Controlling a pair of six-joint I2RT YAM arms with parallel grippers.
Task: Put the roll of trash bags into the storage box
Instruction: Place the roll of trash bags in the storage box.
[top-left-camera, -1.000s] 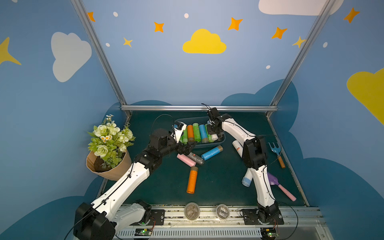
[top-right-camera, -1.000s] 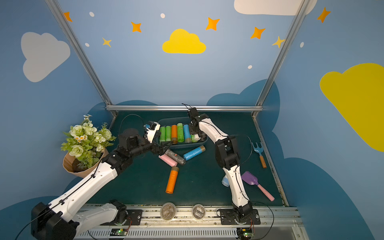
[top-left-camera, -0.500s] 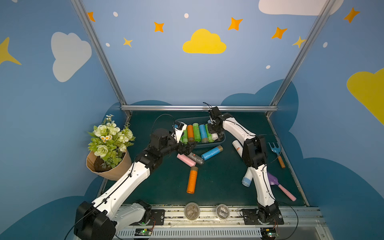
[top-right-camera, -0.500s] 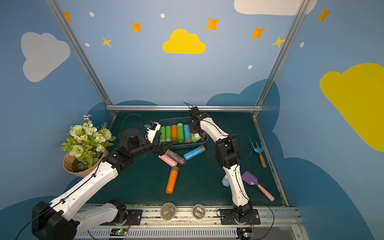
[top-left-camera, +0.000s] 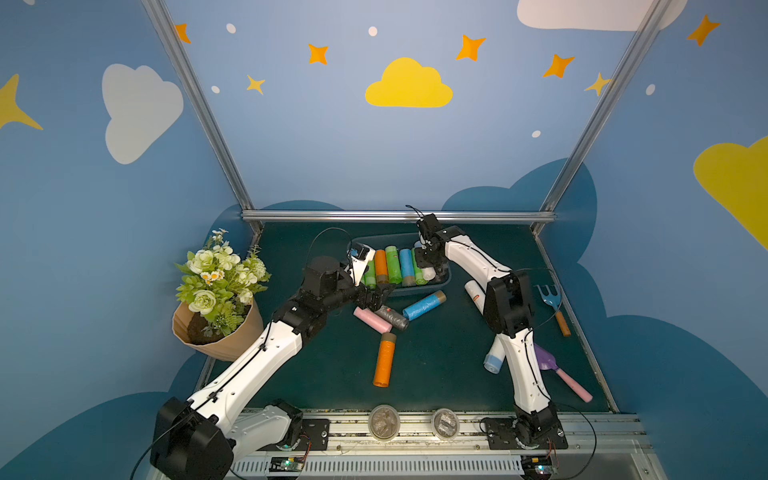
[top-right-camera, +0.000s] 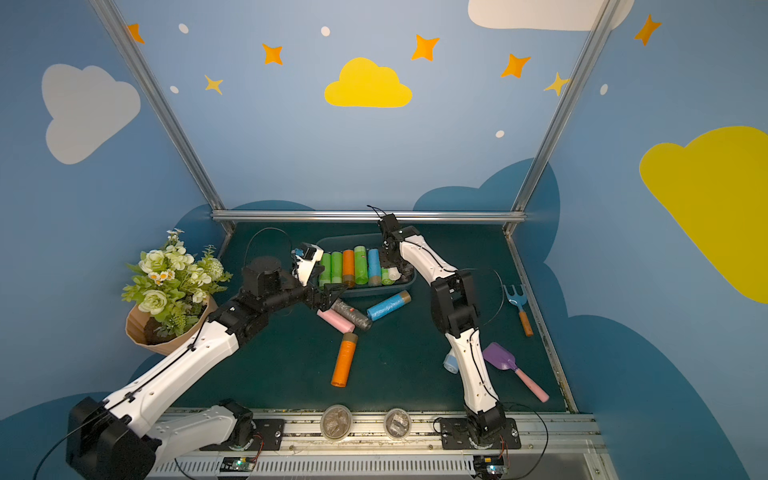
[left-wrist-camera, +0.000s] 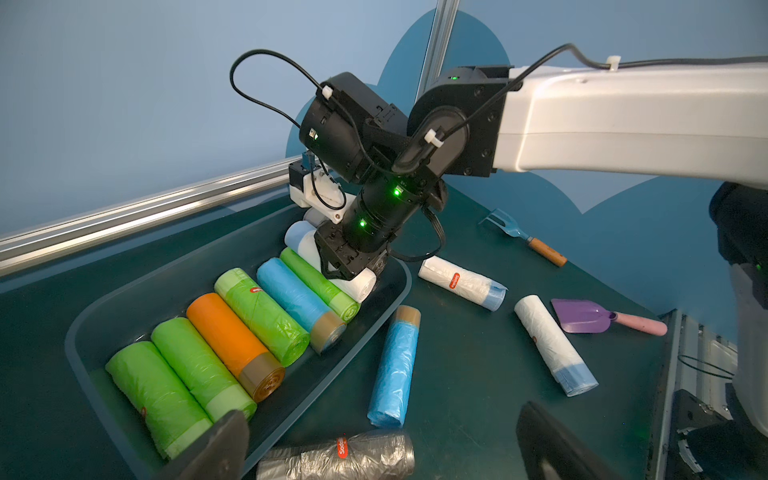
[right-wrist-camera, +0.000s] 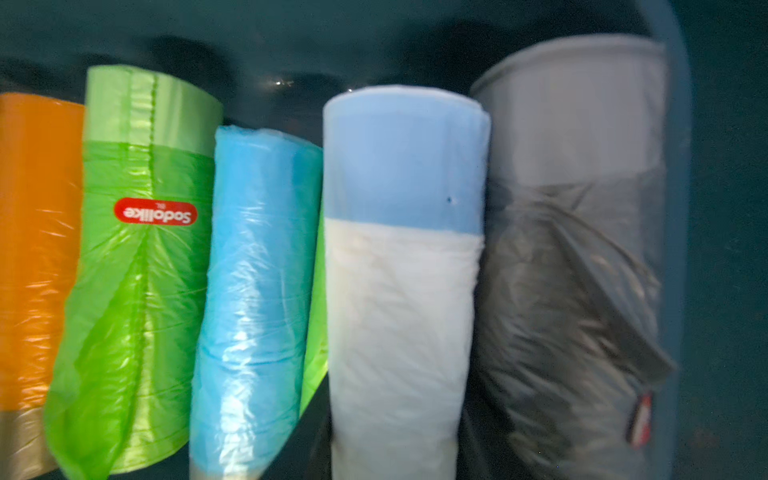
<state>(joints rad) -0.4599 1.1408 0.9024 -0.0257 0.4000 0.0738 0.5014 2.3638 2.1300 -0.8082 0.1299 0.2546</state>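
Green mat (top-left-camera: 436, 361): grey roll (top-left-camera: 392, 318) beside storage box (top-right-camera: 376, 291); left jaws apart, right jaws unclear over white roll (left-wrist-camera: 361, 283).

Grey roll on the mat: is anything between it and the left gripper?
Nothing visible. In a top view the open left gripper hovers at one end of the grey roll. The pink roll lies alongside, not between them.

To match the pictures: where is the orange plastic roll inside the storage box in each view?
Both top views: the orange plastic roll lies inside the blue-grey plastic storage box.
Left wrist: the roll, third from the camera.
Right wrist: the roll, cut by the edge.
Landmark: the green plastic roll between it and the blue roll.
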